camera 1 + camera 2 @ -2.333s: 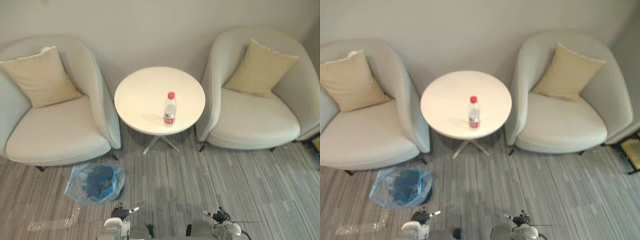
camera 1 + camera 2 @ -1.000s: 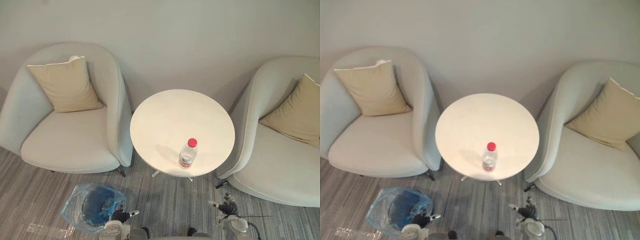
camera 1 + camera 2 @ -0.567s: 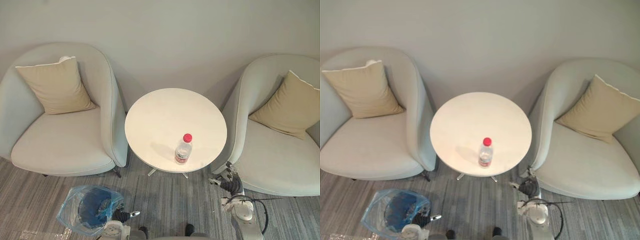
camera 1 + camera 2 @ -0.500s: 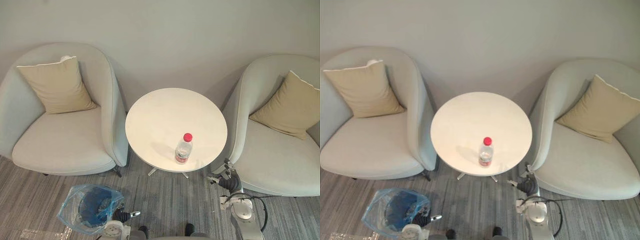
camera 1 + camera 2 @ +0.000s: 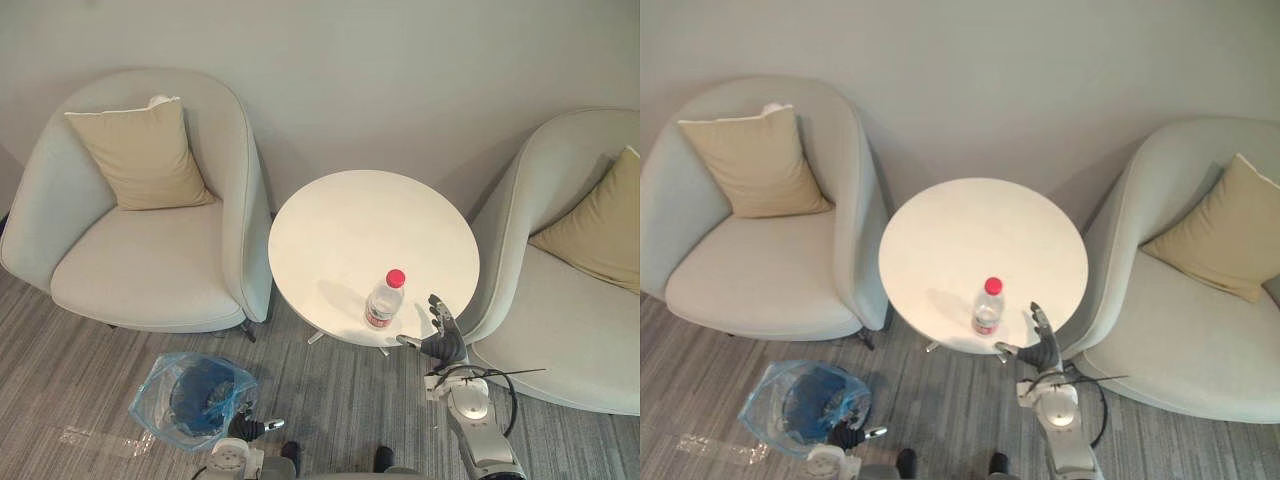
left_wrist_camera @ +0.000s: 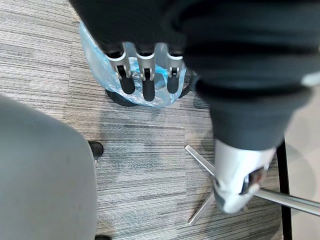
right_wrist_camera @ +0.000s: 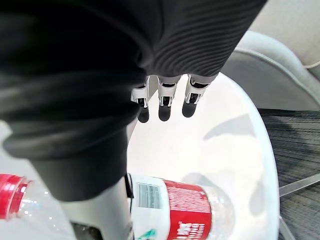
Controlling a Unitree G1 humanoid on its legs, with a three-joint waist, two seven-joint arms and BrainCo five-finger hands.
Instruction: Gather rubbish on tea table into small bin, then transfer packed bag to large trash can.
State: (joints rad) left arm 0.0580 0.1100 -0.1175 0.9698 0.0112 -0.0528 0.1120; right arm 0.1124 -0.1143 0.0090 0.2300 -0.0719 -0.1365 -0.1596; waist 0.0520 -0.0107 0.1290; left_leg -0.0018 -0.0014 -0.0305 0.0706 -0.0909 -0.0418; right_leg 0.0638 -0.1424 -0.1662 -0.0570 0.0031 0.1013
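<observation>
I see my right hand (image 5: pixel 438 338) with fingers spread, just beside the upright bottle (image 5: pixel 384 298) at the table (image 5: pixel 340 220) edge. My left hand (image 6: pixel 143 75) hangs relaxed near the bagged small bin (image 5: pixel 195 392) on the floor.

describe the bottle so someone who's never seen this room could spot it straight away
A round white table stands between the left armchair and the right armchair. The bottle stands upright near the table's front edge, close to the robot's right hand. It is the only thing on the tabletop: clear plastic with a red cap and a red label.
</observation>
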